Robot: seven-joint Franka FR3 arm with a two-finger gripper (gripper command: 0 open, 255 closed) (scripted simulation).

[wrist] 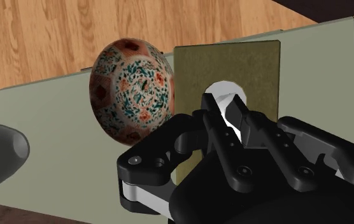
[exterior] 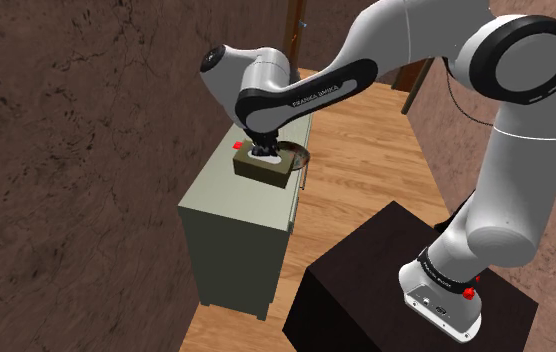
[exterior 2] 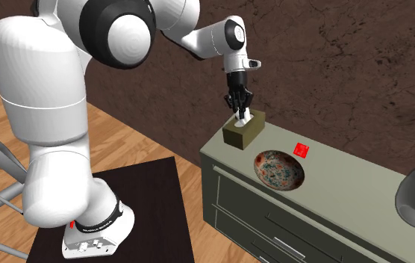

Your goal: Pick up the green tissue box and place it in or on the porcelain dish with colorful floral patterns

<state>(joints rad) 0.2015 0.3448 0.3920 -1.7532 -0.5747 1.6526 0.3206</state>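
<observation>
On cabinet [exterior 2: 340,170], hand [exterior 2: 241,114] clenched on white tuft [wrist: 223,89] of olive tissue box [wrist: 226,60]; arm [exterior: 316,95] lettered FRANKA.

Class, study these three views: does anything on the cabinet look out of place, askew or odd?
One thing: the gripper pinches the white tissue sticking out of the olive-green tissue box, not the box's sides. The floral dish and red block look ordinary on the cabinet.

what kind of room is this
Probably a room in a house, perhaps a hallway or living room: a wood plank floor, rough brown walls, and a grey-green drawer cabinet carrying a floral dish and an olive tissue box.
</observation>
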